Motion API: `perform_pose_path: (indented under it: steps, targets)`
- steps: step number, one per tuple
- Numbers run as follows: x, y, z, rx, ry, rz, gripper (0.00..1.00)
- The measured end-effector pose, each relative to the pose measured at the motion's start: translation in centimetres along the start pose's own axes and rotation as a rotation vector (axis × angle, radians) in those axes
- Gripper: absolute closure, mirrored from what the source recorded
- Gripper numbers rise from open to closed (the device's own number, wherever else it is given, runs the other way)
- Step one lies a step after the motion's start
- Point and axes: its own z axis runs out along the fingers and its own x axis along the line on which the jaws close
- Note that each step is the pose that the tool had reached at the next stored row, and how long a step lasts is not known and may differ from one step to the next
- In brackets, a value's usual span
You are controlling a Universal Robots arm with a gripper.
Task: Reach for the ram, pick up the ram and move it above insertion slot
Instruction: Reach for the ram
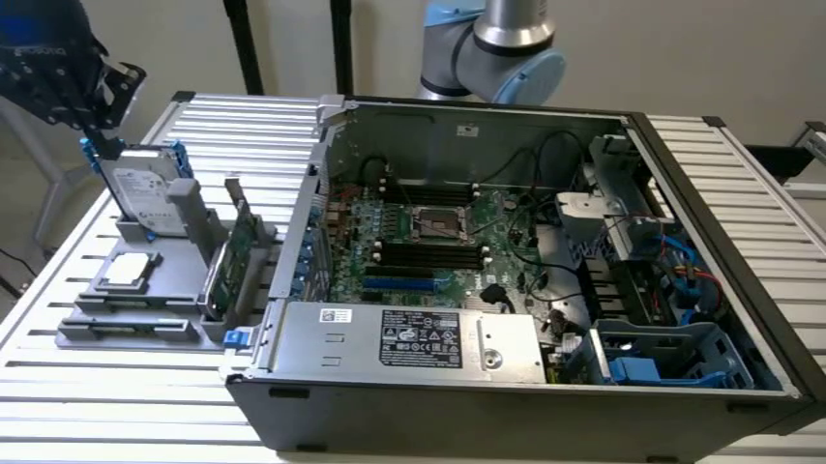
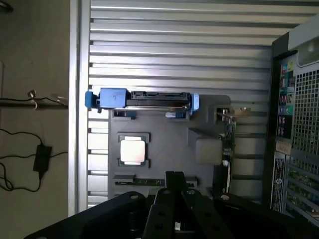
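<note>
Fingers: the fingers (image 2: pixel 174 180) looked pressed together with nothing between them. The gripper (image 1: pixel 97 121) hung high over the grey holder (image 2: pixel 164 134), pointing down.
Ram: the ram (image 2: pixel 135 182) stood on edge in a narrow slot at one end of the holder, near the fingertips and untouched. Its upper edge was free, I judged, for a grip from above.
Chip: a processor chip (image 2: pixel 133 150) lay flat in its recess just beside the ram.
Drive and card: the hard drive (image 2: pixel 144 99) stood upright at the holder's other end. A card (image 2: pixel 230 139) stood on edge toward the computer.
Computer: the case (image 1: pixel 516 387) lay open on the slatted surface (image 1: pixel 722 164) with its memory slots (image 1: pixel 432 253) facing up.
</note>
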Motion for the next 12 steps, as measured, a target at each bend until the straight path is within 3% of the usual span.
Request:
perform_pose_path:
  steps: [12]
  targets:
    - [0.1, -5.49, 0.09, 0.0000, -0.0002, 0.000, 0.89]
